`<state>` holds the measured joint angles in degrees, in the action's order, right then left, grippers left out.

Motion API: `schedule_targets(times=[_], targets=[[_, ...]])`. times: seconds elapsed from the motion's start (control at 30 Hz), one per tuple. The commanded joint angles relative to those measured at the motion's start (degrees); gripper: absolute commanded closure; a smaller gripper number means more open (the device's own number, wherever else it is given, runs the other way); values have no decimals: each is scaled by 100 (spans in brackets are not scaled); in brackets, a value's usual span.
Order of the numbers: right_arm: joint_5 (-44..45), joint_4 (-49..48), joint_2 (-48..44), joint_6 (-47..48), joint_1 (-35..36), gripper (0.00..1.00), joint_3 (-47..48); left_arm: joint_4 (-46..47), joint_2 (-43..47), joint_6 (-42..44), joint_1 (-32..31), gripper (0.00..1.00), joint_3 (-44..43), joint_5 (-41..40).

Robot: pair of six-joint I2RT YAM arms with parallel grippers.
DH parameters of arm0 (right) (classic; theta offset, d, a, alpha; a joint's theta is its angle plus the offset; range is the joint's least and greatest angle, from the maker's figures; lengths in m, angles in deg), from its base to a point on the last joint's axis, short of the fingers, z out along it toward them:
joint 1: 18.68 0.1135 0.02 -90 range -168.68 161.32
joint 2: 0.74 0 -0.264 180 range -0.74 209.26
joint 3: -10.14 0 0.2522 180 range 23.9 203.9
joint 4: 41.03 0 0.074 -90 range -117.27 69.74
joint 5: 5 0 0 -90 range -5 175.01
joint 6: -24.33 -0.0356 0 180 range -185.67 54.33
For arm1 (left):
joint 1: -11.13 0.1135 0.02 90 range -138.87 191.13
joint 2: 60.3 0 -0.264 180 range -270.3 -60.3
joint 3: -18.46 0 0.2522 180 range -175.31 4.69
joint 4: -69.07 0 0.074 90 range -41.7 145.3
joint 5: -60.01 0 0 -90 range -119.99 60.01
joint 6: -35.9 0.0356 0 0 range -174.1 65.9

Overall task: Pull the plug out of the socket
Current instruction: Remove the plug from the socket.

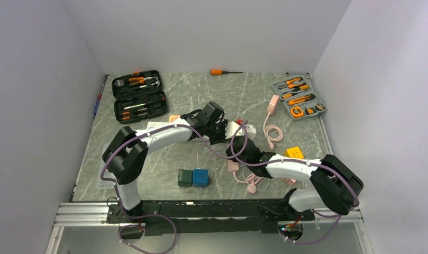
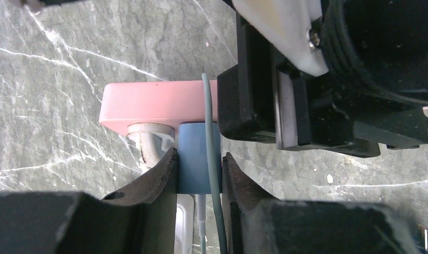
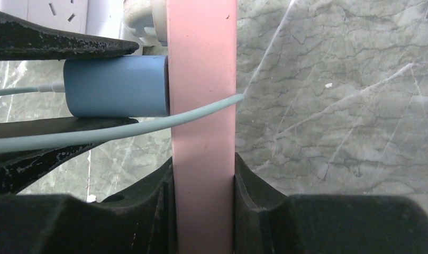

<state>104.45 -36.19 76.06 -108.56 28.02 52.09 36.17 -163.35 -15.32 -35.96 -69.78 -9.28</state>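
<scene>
The plug [image 2: 198, 159] is a blue block pushed into the edge of the socket [image 2: 158, 103], a flat pink strip. My left gripper [image 2: 198, 165] is shut on the plug, one finger on each side. My right gripper [image 3: 202, 182] is shut on the socket [image 3: 202, 106], clamping its two flat faces. From the right wrist view the plug [image 3: 116, 87] sticks out to the left between the left gripper's fingers [image 3: 53, 42]. A pale green cable [image 3: 121, 129] crosses plug and socket. In the top view both grippers meet mid-table, left [image 1: 222, 132], right [image 1: 243, 151], hiding plug and socket.
A white plug [image 2: 148, 138] sits in the socket beside the blue one. A white power strip [image 1: 239, 129] lies close by. Two tool cases [image 1: 139, 96] [image 1: 299, 98], a screwdriver [image 1: 225, 72], green and blue cubes [image 1: 193, 178], a yellow block [image 1: 294, 153] and pink cables [image 1: 272, 129] lie around.
</scene>
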Motion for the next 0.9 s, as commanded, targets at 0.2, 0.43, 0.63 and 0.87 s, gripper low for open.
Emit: schedule_targets(times=[0.2,0.43,0.63,0.87], targets=[[341,246,-277,143,-445,100,-397,-755,453,728,-40,100,-20,-4],[512,418,-162,-203,-451,100,-513,-1231,633,951,158,100,-118,47],[760,700,160,-482,-451,100,-496,-1399,784,1085,368,100,-10,-26],[919,1013,354,-640,-452,100,-389,-1399,889,1264,537,100,156,-189]])
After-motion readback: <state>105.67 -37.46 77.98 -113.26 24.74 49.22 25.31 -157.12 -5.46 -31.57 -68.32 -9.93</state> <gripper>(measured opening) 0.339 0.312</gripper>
